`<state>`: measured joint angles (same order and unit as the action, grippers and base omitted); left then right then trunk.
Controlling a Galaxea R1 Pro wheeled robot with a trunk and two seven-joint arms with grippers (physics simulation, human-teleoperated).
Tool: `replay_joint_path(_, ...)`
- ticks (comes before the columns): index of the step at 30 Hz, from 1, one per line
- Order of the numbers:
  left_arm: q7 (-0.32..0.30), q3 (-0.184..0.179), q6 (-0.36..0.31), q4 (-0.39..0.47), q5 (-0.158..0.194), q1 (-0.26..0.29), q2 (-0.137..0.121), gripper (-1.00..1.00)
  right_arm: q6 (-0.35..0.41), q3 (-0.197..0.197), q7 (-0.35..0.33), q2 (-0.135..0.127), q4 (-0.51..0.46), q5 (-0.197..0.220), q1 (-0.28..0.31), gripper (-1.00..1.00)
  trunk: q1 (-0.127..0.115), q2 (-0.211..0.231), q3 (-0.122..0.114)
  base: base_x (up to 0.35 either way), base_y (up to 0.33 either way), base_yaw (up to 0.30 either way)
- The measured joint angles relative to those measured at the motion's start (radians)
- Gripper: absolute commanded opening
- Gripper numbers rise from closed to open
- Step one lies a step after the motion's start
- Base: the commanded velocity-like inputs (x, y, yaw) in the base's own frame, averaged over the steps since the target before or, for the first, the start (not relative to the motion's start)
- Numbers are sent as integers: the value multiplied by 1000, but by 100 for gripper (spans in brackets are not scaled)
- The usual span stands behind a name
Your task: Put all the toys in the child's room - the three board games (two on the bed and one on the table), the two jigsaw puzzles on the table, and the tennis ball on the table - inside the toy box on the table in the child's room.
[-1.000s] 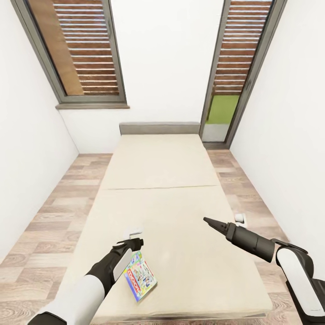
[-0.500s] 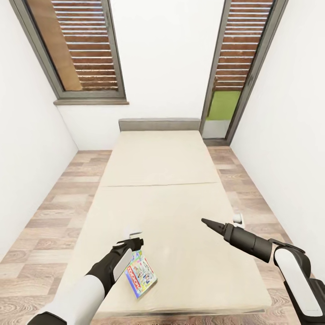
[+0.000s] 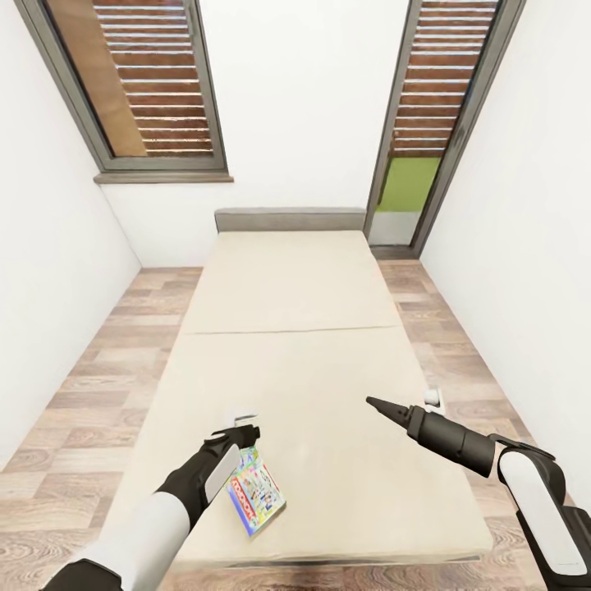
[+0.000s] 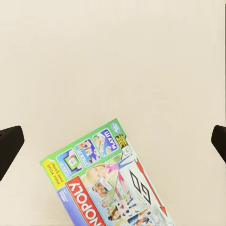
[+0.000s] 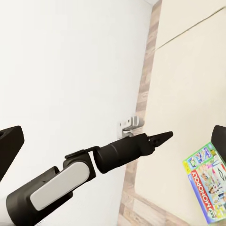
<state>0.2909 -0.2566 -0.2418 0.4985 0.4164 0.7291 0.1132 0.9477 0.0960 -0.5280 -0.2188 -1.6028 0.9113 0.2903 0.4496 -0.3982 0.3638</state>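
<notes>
Head view looks down a narrow white-walled room along the bed, whose beige mattress runs from the near edge to a low grey headboard at the far wall, with wood-plank floor on both sides and two tall dark-framed windows behind it. One board game, a flat box with a green, white and red Monopoly cover, lies flat on the mattress near the bed's near left corner, turned at an angle to the bed's edges. The left gripper hangs just beside the box's far end, above the mattress; in the left wrist view its two dark fingertips sit at opposite edges of the picture, spread wide, with nothing between them, and the box lies below on the plain beige surface, not clamped. The right gripper reaches out over the right part of the mattress, well apart from the box, its dark fingers spread wide apart and holding nothing. The right wrist view shows the left arm against the wall and floor, and the box on the bed.
</notes>
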Motion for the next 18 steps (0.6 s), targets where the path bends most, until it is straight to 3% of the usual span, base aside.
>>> replay_joint_path(9, -7, 2, 10, -6, 0, 40, 4, 100, -1, 0, 1, 0, 1, 0, 0, 100, 0, 0, 15, 0, 0, 0)
replay_joint_path(18, -3, 1, 80, -6, 2, 43, 3, 100, -2, 0, 2, 1, 2, -9, 0, 100, 0, 0, 29, 0, 0, 0)
